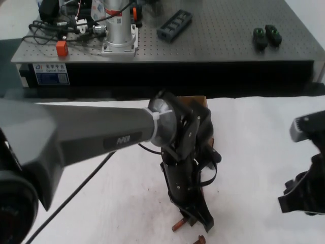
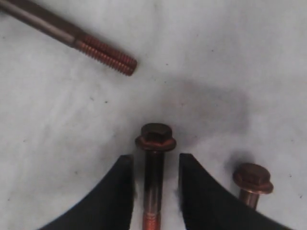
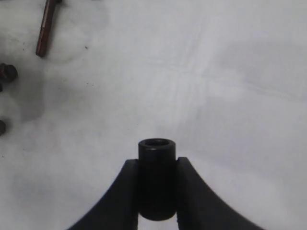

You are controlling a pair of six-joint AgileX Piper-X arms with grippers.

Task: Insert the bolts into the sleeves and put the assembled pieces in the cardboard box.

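White cloth [image 1: 264,152] covers the bench, with a perforated metal table [image 1: 228,35] behind it. In the high view the left gripper [image 2: 156,159] hangs at the lower centre of the frame, pointing down at the cloth. The cardboard box [image 1: 195,98] sits just behind that arm, mostly hidden by it. The gripper's fingers are spread and straddle a copper-coloured hex-head bolt [image 2: 156,136] lying flat on the cloth. A sliver of gap shows on each side of the shank, so they are not yet pinching. A second bolt [image 2: 253,181] lies just beside one finger, and a third bolt [image 2: 103,51] lies farther off, showing its threaded end. The right gripper [image 3: 156,163], at the right edge of the high view, is pressed onto a black sleeve [image 3: 157,149], whose open bore faces out past the fingertips.

The step in hand looks like picking up the bolt. To do it well, the fingers should close squarely on the plain shank below the flange and stay clear of the neighbouring bolt. The head points out beyond the fingertips and the threads lie back between them, so the grasp should leave the threaded end reachable for the sleeve. The bolt is smooth, round metal and will likely roll or pivot if gripped off-centre.
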